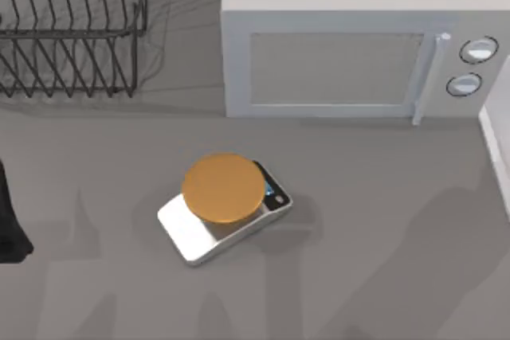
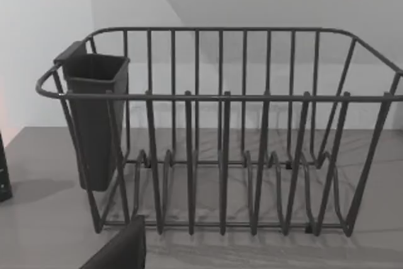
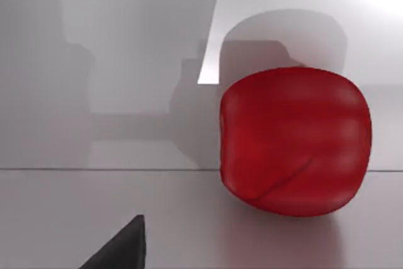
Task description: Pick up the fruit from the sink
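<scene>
Fruit was the target: a glossy deep-red rounded fruit resting on the pale, shiny sink floor, close to the sink wall, in the right wrist view.

Going left to right in the top view: my left arm sat parked at the table's left edge as a dark shape, its wrist camera facing the wire dish rack with its dark cutlery cup. Whether its fingers were released or clenched, I could not tell. Mid-table lay the orange disc on its silver scale, with the microwave behind.

The right gripper was poised near the fruit, which sat just ahead of it and off to one side of its line; a single dark fingertip showed at the frame's lower edge. Its state I could not tell either.

To do the reach well, I judged the gripper should first shift sideways until the fruit was centred between the fingers, then advance low over the sink floor and clench gently across the widest part, since so smooth and rounded a skin could squirt out of an off-centre pinch
</scene>
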Robot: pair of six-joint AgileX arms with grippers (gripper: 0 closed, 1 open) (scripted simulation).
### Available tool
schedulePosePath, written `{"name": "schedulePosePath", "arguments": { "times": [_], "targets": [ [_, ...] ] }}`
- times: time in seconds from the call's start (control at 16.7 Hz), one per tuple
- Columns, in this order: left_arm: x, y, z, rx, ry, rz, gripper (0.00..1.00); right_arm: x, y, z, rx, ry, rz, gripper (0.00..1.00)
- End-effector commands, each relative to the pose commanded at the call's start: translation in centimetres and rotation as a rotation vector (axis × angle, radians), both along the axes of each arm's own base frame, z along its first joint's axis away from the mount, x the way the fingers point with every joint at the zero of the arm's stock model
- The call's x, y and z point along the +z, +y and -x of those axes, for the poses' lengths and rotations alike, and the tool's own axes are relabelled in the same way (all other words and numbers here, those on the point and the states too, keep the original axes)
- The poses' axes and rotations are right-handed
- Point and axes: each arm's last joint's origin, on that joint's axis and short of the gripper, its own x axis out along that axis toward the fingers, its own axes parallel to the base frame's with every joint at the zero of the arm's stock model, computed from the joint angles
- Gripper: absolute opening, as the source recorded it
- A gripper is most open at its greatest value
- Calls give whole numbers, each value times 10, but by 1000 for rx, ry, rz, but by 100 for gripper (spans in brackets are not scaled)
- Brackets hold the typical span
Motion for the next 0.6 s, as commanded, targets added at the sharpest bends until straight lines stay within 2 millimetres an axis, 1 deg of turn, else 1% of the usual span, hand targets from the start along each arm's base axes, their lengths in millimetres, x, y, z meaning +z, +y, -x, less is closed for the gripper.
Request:
{"name": "schedulePosePath", "arguments": {
  "times": [0.18, 0.36, 0.48, 0.6],
  "targets": [
    [0, 0, 0, 0, 0, 0, 100, -48, -2, -5, -1, -22, 8, 100],
    [0, 0, 0, 0, 0, 0, 100, -92, -1, -1, -2, -29, 10, 100],
    [0, 0, 0, 0, 0, 0, 100, -111, 0, 4, -3, -17, 6, 100],
    [0, 0, 0, 0, 0, 0, 100, -117, 1, 6, -3, -11, 4, 100]
  ]
}}
